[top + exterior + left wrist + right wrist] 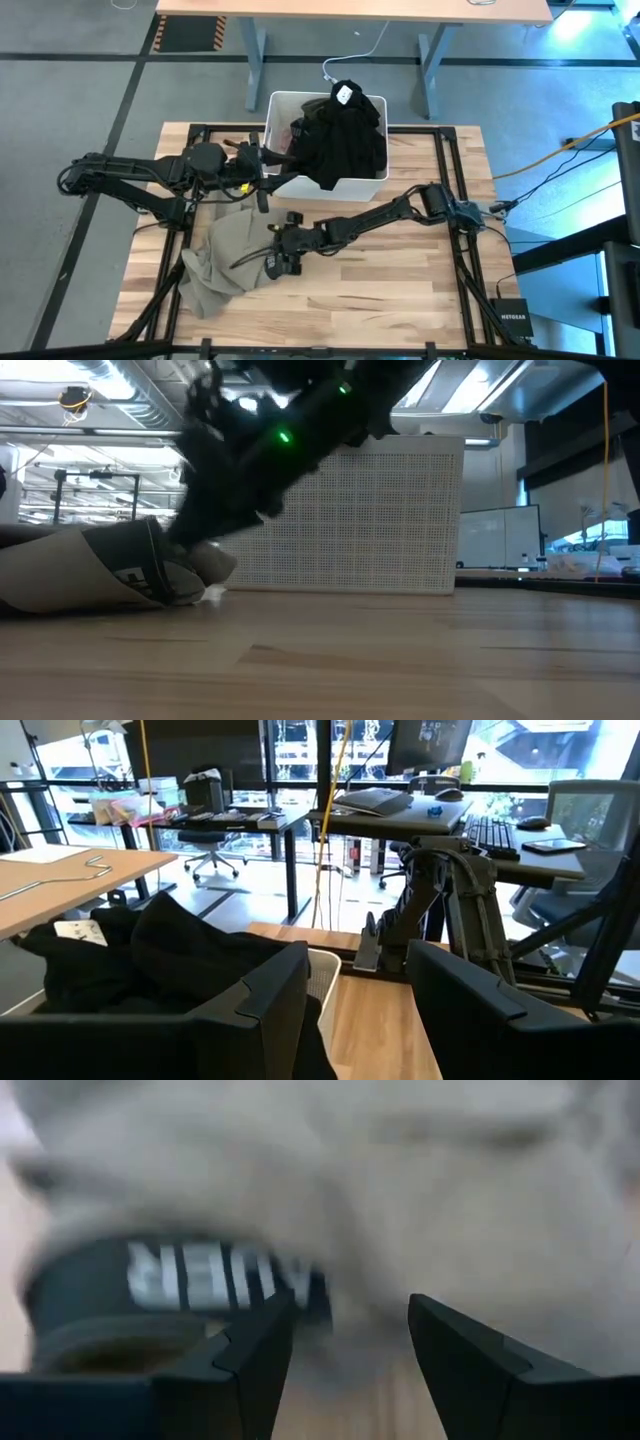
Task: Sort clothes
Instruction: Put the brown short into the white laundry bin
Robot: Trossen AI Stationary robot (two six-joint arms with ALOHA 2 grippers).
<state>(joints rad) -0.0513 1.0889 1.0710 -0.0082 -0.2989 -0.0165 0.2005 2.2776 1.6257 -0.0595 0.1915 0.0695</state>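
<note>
A khaki-olive garment (222, 262) lies crumpled on the table's near left; it has a dark band with white letters (190, 1275) and also shows in the low view (90, 565). My right gripper (270, 262) is low at its right edge, open (350, 1305), with the garment just ahead of the fingers. A black garment with a white label (345, 135) hangs over the white bin's (275, 100) rim, and a dark olive-grey one (305, 125) lies inside. I can make out the pale pink one inside the bin, at its left side. My left gripper (262, 180) is open (358, 960) and empty beside the bin's near left corner. My right gripper comes at the khaki-olive garment low and slanting down from the table's right. Its open fingers (255, 1345) stand close before the cloth near the dark band. I cannot tell whether they touch it.
The bin's perforated wall (350, 520) stands at the table's far middle. A dark frame (450, 180) runs around the table top. Bare wood (400, 290) lies on the near right. Desks and chairs stand beyond the table.
</note>
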